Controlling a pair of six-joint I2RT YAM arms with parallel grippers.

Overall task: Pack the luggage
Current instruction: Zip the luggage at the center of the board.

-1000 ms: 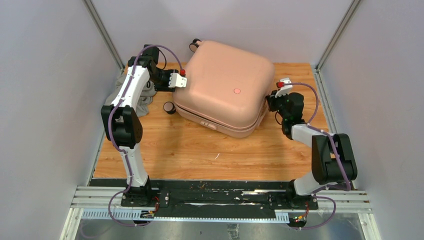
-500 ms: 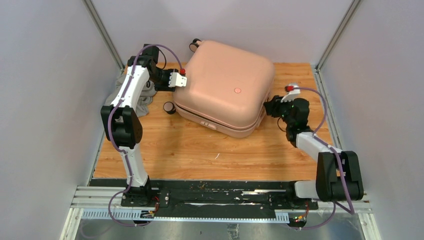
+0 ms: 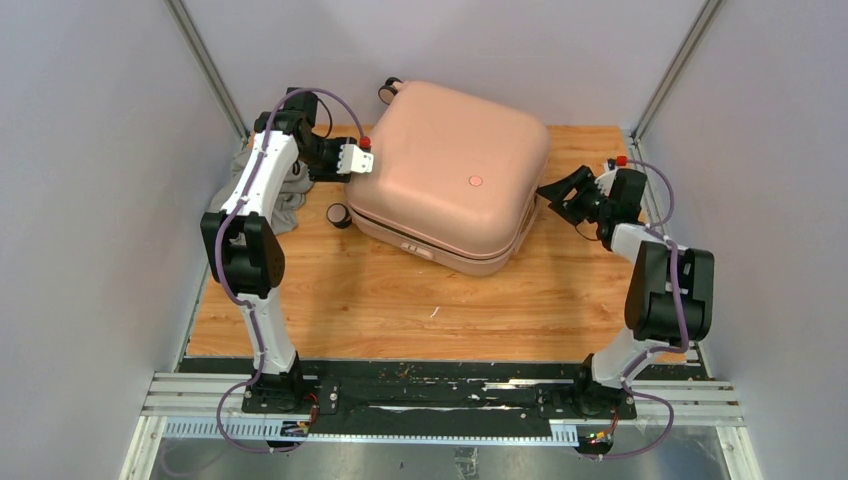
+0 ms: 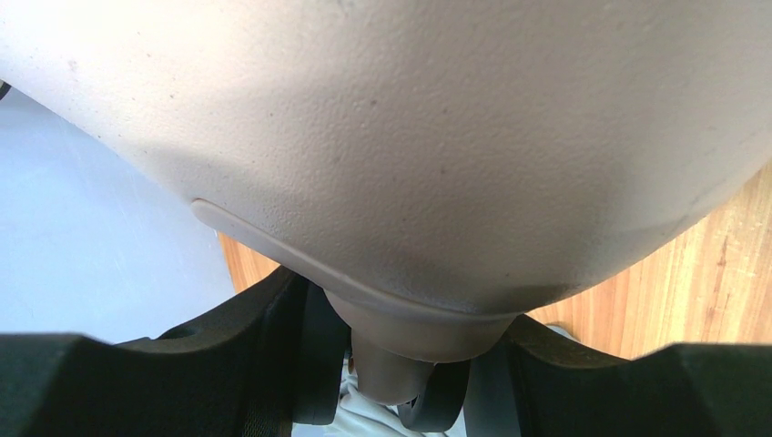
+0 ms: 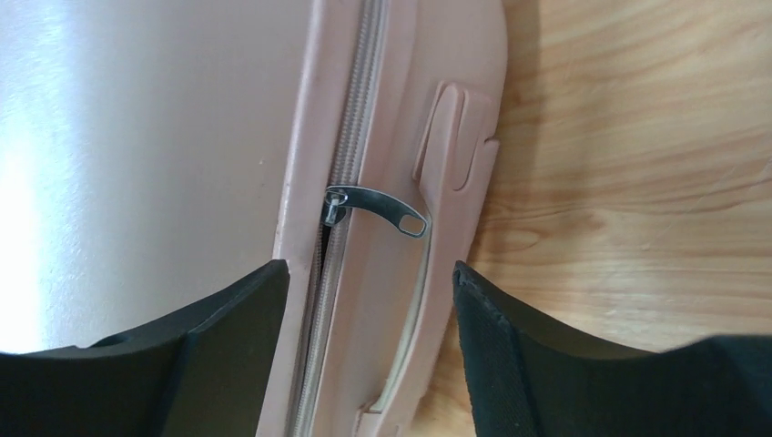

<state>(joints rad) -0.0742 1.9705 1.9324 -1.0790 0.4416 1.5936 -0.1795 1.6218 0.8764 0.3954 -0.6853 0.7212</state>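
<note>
well, from above, the large pale pink hard-shell suitcase (image 3: 450, 170) lies flat with its lid down on the far half of the brown wooden table (image 3: 400, 300). it is turned a little askew and has a small round red dot (image 3: 475, 182) on its shell. the left gripper (image 3: 358, 160) is right at its near left corner, and a crumpled grey cloth (image 3: 290, 195) lies beside that arm. the right gripper (image 3: 556, 194) stands just beside the suitcase's right side, jaws wide apart, holding nothing.

from the left wrist, the pink shell fills almost all. the black fingers (image 4: 228, 364) sit on both sides of a pink stub under the corner, but i cannot tell if they clamp it.

from the right wrist, the two black fingers (image 5: 209, 355) are spread. between them, untouched, the small silver metal zipper pull (image 5: 378, 208) lies on the zipper line.
</note>
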